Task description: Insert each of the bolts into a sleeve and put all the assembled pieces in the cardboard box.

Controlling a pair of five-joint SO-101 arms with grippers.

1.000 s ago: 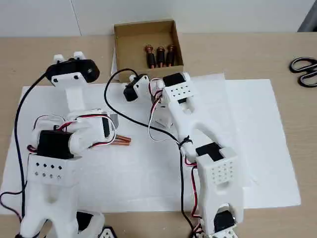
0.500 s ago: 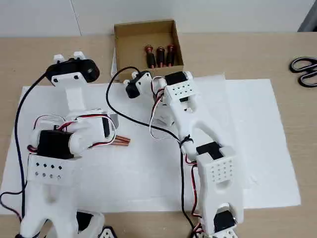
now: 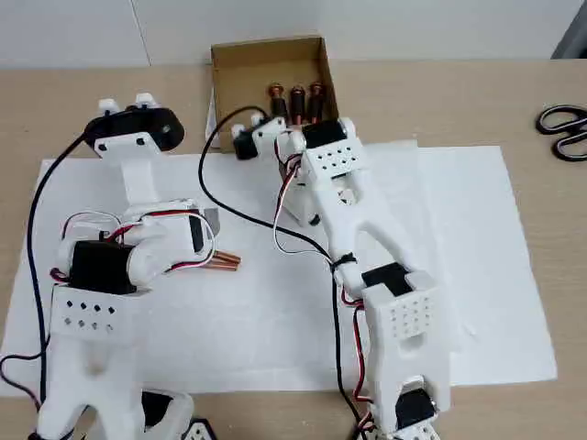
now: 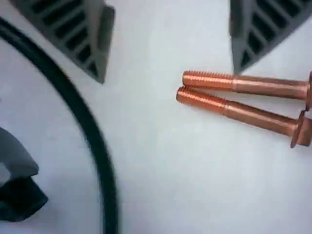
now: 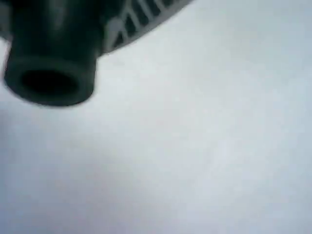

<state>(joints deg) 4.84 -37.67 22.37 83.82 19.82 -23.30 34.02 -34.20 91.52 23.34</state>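
Note:
Two bare copper bolts [image 4: 243, 97] lie side by side on the white paper [image 3: 275, 312], also seen as bolts [image 3: 225, 262] beside the left arm. My left gripper [image 4: 168, 68] hangs open just above the paper, one of its grey fingers [image 4: 256, 29] over the bolts' threaded ends. My right gripper [image 5: 92, 34] is shut on a black sleeve [image 5: 48, 63], whose hollow end faces the camera above the paper. The right arm [image 3: 335, 174] stretches to the near edge of the cardboard box [image 3: 229, 78]. Three assembled pieces [image 3: 296, 103] stand in a row inside the box.
A black cable [image 4: 92, 141] curves over the paper close to the left gripper, and a dark object [image 4: 14, 195] sits at the view's edge. Black scissors [image 3: 561, 131] lie on the wooden table at the far right. The paper's near half is bare.
The right arm's wrist has swung toward the cardboard box. The left arm and the two bolts have stayed put.

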